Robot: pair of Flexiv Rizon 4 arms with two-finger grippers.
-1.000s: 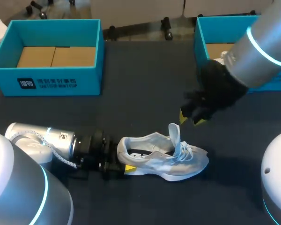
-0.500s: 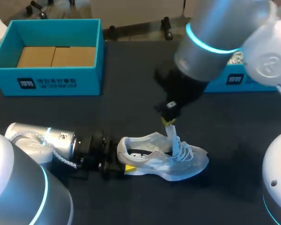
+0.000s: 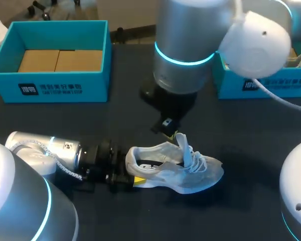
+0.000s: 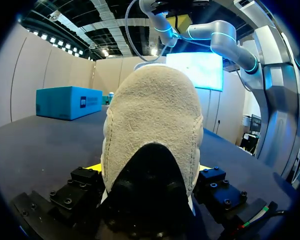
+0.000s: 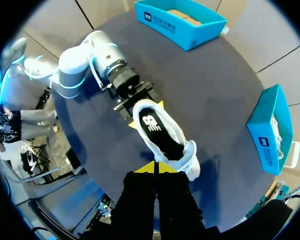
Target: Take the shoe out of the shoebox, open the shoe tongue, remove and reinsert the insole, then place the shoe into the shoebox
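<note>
one shoe [image 3: 190, 171] out on the table [image 3: 140, 113], held at the heel

one pale grey shoe sits on its sole in the near middle of the dark table, outside both boxes, heel toward the left arm [image 3: 45, 150] and toe toward the right. the left gripper [image 4: 147, 170] lies low along the table with the heel between its fingers. a yellow tip presses each side of the heel, so it is clamped on the shoe. the tongue [image 3: 183, 146] stands up out of the opening, above the laces [image 3: 198, 161], and the dark insole [image 5: 152, 124] shows inside the shoe.

the right arm [image 3: 185, 50] comes in from the far right, and its end is over the middle of the table. the right gripper [image 5: 155, 169] hangs above the shoe, pointing down, several centimetres clear of the top of the tongue. its two yellow tips are pressed together; the tongue's edge is not caught between them.

the left shoebox [image 3: 65, 89], teal, stands at the far left, well apart from the shoe, with a brown cardboard floor [image 3: 60, 60] showing inside. the right shoebox [image 3: 271, 86], also teal, stands at the far right, partly behind the right arm. something pale lies in it, too little shown to name.
</note>
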